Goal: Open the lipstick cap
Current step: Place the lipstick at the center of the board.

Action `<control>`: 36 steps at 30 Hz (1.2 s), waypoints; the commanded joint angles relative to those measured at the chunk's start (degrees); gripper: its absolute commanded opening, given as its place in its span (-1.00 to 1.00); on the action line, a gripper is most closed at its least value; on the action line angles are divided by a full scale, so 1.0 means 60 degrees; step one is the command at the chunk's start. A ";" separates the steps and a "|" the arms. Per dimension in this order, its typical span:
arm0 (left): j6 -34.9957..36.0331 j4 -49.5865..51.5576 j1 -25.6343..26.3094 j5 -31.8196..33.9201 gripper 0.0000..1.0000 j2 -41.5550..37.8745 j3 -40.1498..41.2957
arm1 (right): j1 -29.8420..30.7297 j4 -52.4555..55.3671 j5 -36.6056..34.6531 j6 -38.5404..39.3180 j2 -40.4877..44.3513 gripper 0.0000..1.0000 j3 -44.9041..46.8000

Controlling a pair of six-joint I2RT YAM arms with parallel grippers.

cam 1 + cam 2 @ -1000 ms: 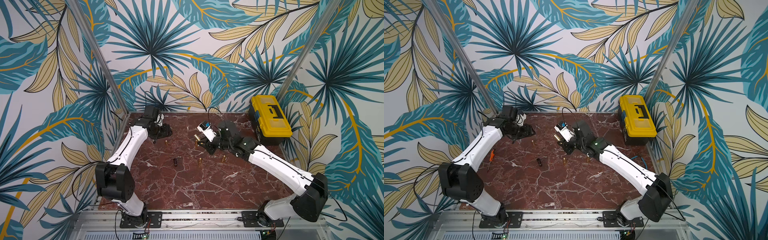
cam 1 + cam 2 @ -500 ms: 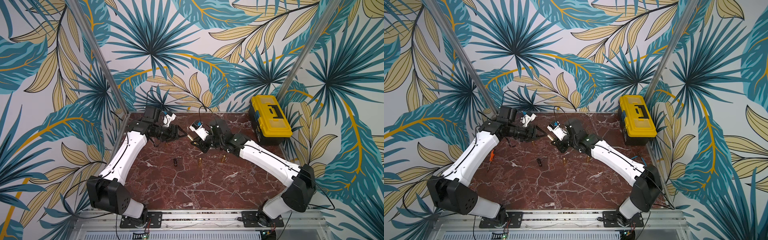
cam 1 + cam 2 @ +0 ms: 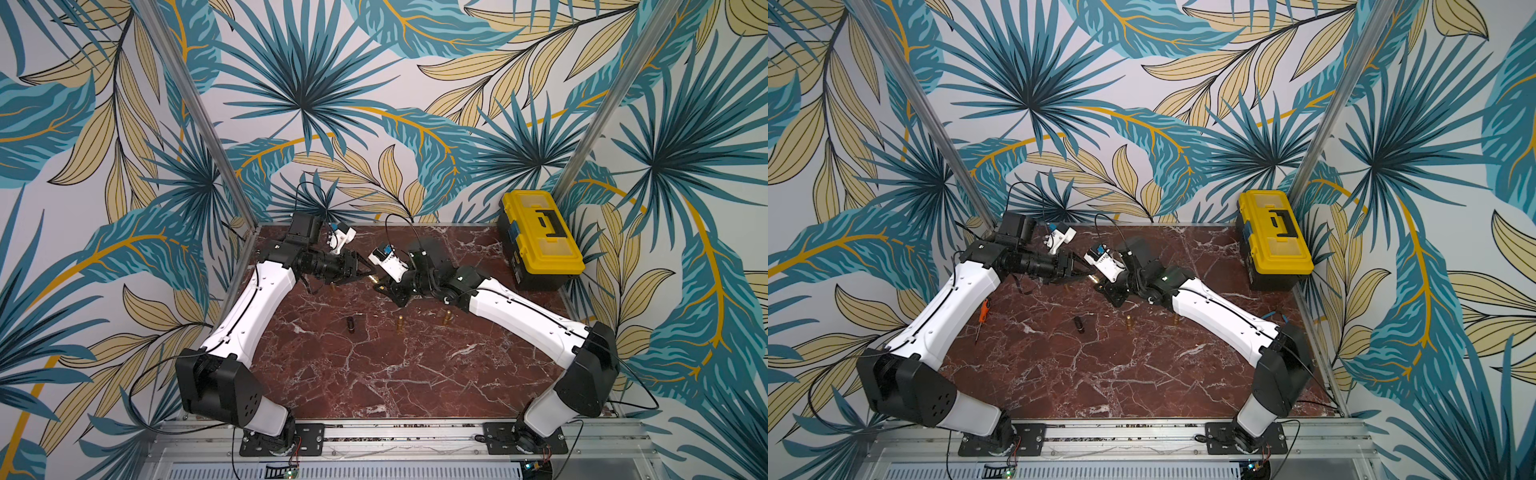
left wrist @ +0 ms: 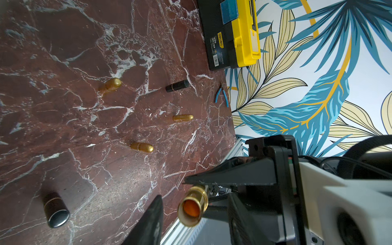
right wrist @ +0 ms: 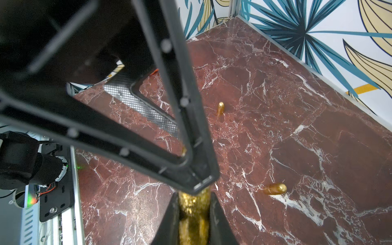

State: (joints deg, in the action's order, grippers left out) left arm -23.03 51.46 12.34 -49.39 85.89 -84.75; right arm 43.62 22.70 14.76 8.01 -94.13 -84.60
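The gold lipstick, clamped in the right end effector above the rear of the tabletop, points its open end between the parted fingers of the left end effector.

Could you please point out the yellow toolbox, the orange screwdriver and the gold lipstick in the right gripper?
yellow toolbox (image 3: 536, 249): in a top view, on its lid.
orange screwdriver (image 3: 983, 309): in a top view, on its handle.
gold lipstick (image 4: 193, 206): in the left wrist view, on its open end.
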 commanded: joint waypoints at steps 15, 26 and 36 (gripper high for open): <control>0.0263 -0.0022 0.0097 -0.0214 -0.38 0.0179 0.0019 | 0.0187 0.0231 -0.0206 0.0227 -0.0191 -0.97 -0.0310; 0.0305 -0.0008 0.0104 -0.0091 -0.69 0.0076 0.0165 | 0.0216 0.0274 -0.0271 0.0262 -0.0235 -0.97 -0.0366; 0.0325 0.0022 0.0110 0.0068 -0.95 0.0122 0.0132 | 0.0216 0.0344 -0.0466 0.0271 -0.0250 -0.40 -0.0385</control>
State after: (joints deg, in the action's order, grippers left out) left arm -22.31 51.66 12.73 -49.80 86.78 -84.36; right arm 44.66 23.90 13.02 9.32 -94.91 -85.84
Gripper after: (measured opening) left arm 0.186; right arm 0.278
